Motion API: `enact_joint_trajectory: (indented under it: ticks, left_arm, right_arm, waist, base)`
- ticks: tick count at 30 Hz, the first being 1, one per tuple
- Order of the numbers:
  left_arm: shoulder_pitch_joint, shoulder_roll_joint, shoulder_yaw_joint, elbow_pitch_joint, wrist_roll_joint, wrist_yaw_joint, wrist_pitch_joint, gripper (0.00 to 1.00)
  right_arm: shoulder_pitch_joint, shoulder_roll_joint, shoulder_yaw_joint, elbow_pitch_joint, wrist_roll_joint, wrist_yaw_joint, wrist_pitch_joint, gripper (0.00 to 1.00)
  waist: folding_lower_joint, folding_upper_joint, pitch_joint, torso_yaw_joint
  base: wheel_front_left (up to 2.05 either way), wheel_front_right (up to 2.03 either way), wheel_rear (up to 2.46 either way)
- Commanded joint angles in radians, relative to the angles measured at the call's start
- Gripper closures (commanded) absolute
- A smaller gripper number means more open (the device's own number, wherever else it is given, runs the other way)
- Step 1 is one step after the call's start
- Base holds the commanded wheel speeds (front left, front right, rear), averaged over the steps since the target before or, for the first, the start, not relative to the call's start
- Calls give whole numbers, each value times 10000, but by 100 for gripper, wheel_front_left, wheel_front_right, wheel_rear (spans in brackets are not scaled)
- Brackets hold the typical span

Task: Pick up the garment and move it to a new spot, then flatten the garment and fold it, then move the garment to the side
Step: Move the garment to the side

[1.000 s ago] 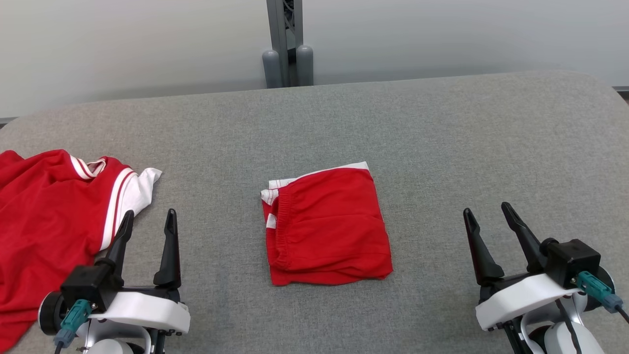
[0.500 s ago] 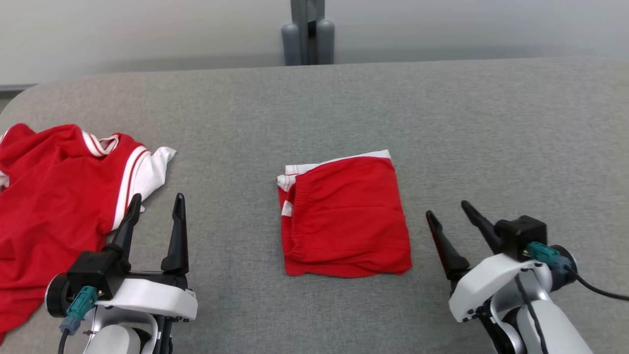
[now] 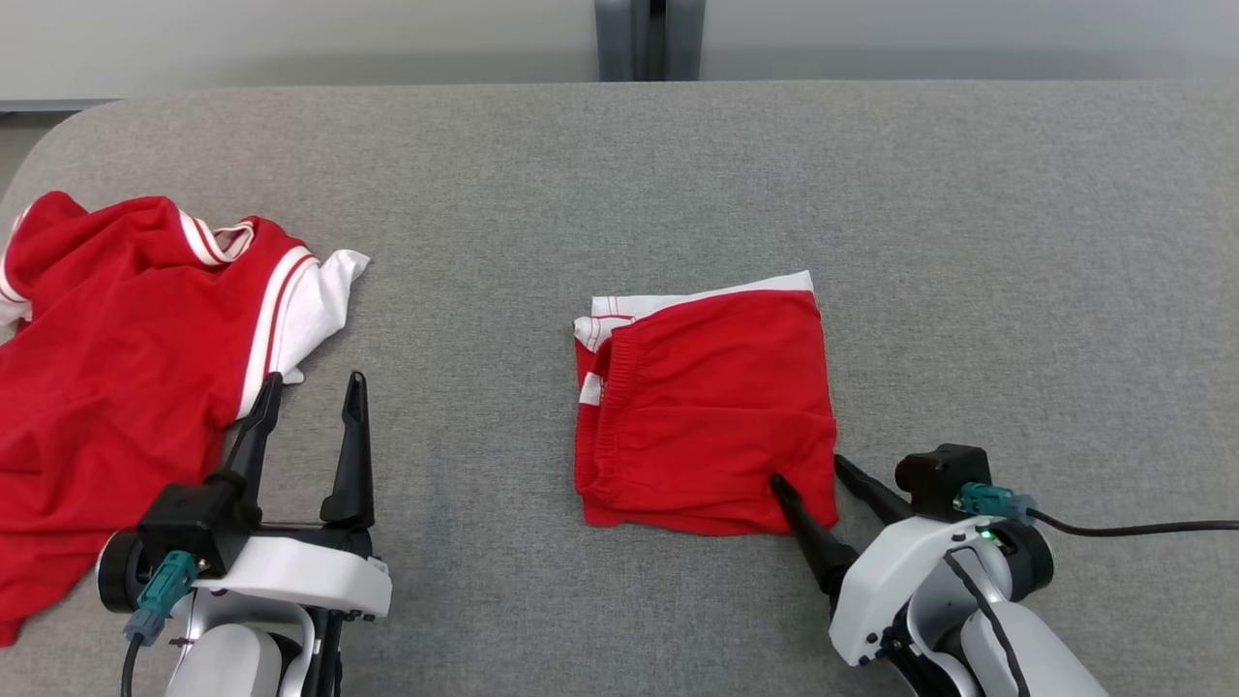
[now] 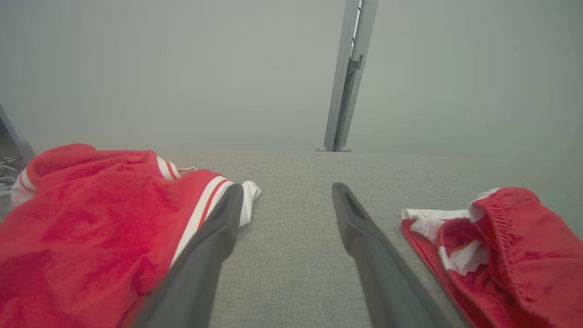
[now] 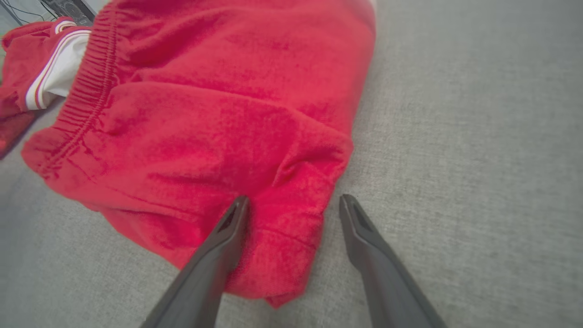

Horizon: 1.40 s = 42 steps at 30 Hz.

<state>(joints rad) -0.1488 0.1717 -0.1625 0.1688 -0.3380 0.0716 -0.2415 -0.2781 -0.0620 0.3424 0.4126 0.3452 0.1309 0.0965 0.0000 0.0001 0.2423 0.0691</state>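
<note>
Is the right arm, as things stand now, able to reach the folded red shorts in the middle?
Probably yes. The right gripper is open at the folded shorts' near right corner, one finger over the cloth, one beside it; nothing lies between.

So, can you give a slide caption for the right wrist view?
Right gripper, fingers open, straddling a corner of the folded red garment on the grey table.

Right of the table (image 3: 1016, 242) being left free
The left is being blocked by a shirt (image 3: 116, 387), the middle by shorts (image 3: 707, 407).
</note>
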Motion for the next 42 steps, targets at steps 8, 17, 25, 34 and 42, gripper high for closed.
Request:
enact_joint_trajectory:
  ticks: [8,17,25,34,42]
  left_arm:
    - [-414,59,51,82,6,-23,-114,0]
    - [-434,290,38,-509,168,89,-28,0]
    - [-692,636,-106,-1316,328,37,457,0]
    - [-1124,1165,-343,-2328,682,-10,1294,0]
    - [-1532,1442,-528,-2804,866,-82,1789,0]
  right_arm:
    - [-196,28,100,8,-100,-5,-526,100]
    - [178,37,-735,-276,-1245,-7,-1099,100]
    - [484,46,-1730,-452,-1918,-5,-1404,100]
    - [-125,77,-2545,60,-1858,-5,-2173,100]
    - [-1883,62,-3634,1662,-1838,-5,-3217,100]
  waist:
    - [0,-1,156,-387]
    - [0,-1,357,-1553]
    - [0,-1,765,-2981]
    - [0,-1,1421,-4599]
    - [0,-1,1829,-5089]
  base:
    - [0,0,0]
    - [0,0,0]
    - [0,0,0]
    - [0,0,0]
    - [0,0,0]
